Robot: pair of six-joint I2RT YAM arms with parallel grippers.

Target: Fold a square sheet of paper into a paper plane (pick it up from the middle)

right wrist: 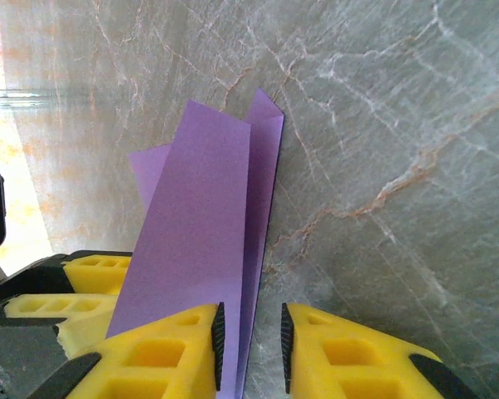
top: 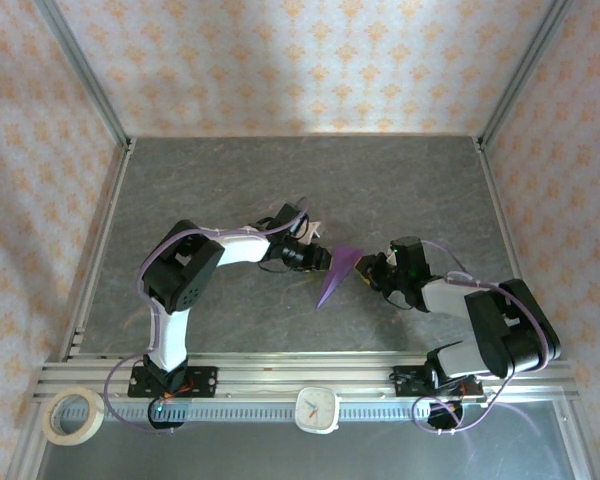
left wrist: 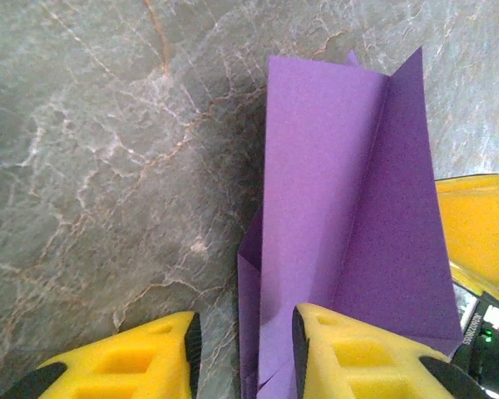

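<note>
The paper plane (top: pixel 335 278) is seen against the right gripper (right wrist: pixel 251 309), one edge running into its narrow gap; whether it is pinched there cannot be told. Opposite the right gripper, the left gripper (left wrist: pixel 243 320) is released. Creases should be pressed gently, with the plane steadied.

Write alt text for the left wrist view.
A folded purple paper plane over a grey marbled table. Its near end sits between the open yellow fingers of the left gripper, next to one finger. The right gripper shows at the right edge.
</note>
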